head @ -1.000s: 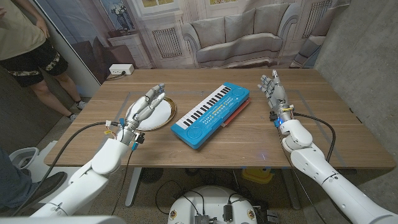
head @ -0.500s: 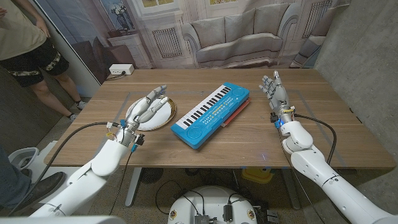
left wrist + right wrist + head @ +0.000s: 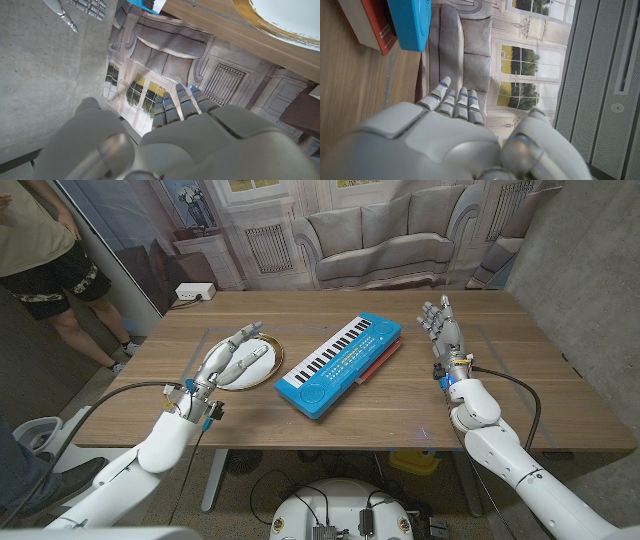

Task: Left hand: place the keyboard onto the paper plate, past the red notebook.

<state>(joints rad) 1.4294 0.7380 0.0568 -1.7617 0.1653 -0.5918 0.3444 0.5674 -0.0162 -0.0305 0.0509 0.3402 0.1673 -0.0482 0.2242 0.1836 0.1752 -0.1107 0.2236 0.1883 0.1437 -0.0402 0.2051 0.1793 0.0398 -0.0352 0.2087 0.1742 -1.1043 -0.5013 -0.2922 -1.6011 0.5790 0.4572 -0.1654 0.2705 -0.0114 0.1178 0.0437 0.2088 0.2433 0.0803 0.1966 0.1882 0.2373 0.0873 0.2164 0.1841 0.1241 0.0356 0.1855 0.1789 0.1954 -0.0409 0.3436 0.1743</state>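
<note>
Hovering over the paper plate (image 3: 243, 366), left hand (image 3: 228, 358) has fingers spread, empty. Keyboard (image 3: 338, 363) lies on red notebook (image 3: 381, 361), right of plate. Right hand (image 3: 440, 328) upright, fingers apart.

Left hand (image 3: 232, 358) and right hand (image 3: 441, 326) both open, fingers extended.
</note>
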